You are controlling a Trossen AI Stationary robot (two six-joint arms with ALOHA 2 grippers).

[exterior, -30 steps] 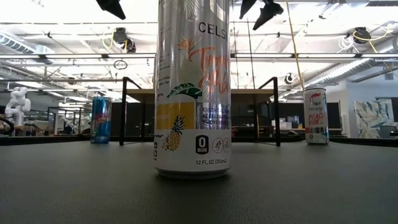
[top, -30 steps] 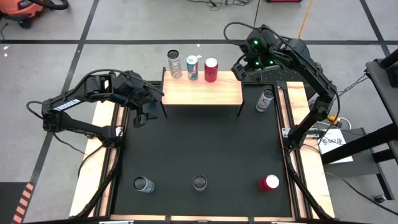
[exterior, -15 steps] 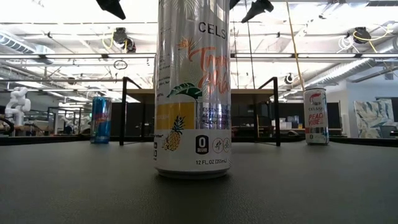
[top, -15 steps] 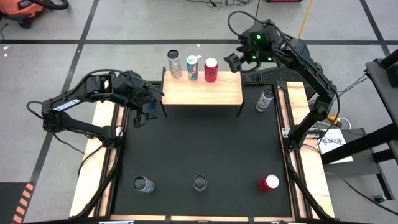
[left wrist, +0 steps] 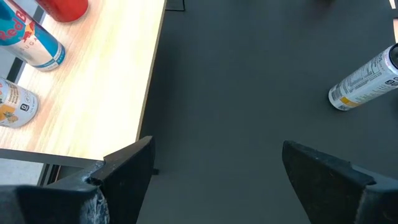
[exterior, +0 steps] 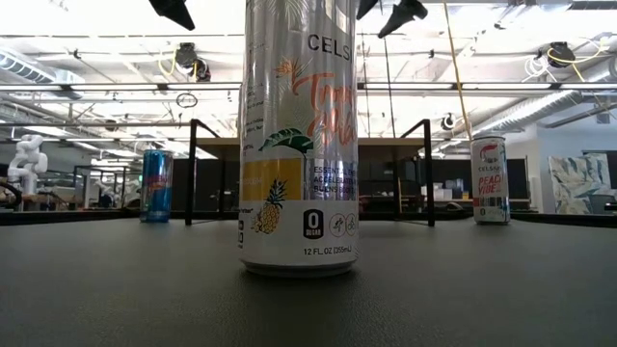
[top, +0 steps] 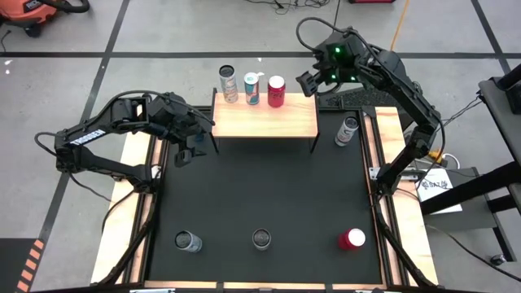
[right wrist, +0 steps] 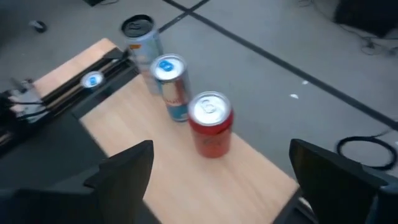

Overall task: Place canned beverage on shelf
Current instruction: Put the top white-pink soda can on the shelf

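Note:
The shelf (top: 264, 120), a light-wood board on black legs, stands at the far middle of the black mat. Three cans stand along its far edge: a silver one (top: 228, 83), a blue-and-white one (top: 252, 88) and a red one (top: 276, 91). My right gripper (top: 303, 81) hovers open just right of the red can (right wrist: 210, 123), high over the shelf's far right corner, touching nothing. My left gripper (top: 191, 146) hangs open beside the shelf's left end (left wrist: 93, 93), nothing between its fingers.
More cans stand on the mat (top: 269, 195): a silver one (top: 348, 130) right of the shelf, and along the near edge a silver one (top: 188, 242), a tall pineapple-print one (top: 261, 238) and a red one (top: 352, 239). Wooden rails border the mat's sides.
My right gripper has tipped upward; its fingertips have swung up and toward the table's left, closer to the red can on the shelf. It has stayed open. Nothing else has moved.

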